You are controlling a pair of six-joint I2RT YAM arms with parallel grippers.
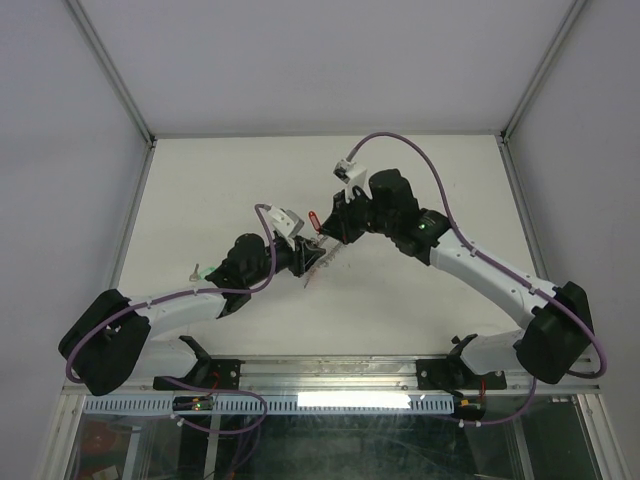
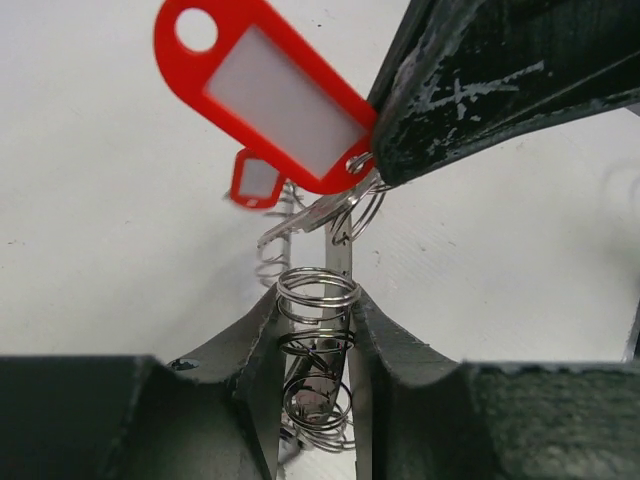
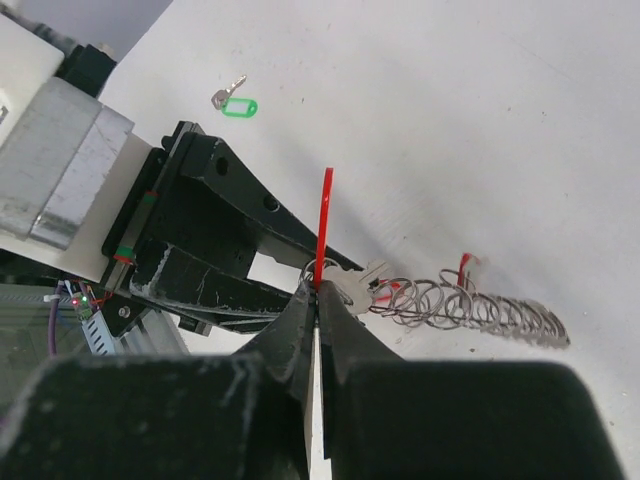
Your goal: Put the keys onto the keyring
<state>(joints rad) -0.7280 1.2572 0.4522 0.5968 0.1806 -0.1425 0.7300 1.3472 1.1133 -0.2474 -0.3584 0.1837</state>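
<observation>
**A:** Entry. Tool states?

**B:** The right gripper is clenched on the red key. It pinches at the foot of the red tag, where the tag's small ring and the silver blade join. The left gripper is closed in on the keyring. In the left wrist view its fingers press the top loop from both sides.

**A:** Keyring form?

**B:** A string of linked wire loops, not one hoop. One end is raised in the left fingers. The rest hangs in the air toward 3 o'clock in the right wrist view. A small red tag already hangs on it.

**A:** Why held so?

**B:** Judgement: the left arm lifts a loop off the table so its wire can be reached. The right arm grips low on the tag, so the key's own ring hangs free at 12 o'clock of that loop. Touching or just apart, cannot tell.

**A:** Surroundings, obstructions?

**B:** The green key lies alone on the table, untouched. It is well apart, at about 9 o'clock of the grippers in the top view, beside the left forearm. The big tag stands up toward 11 o'clock in the left wrist view. The two sets of fingers crowd tip to tip, so there is little room to twist.
</observation>
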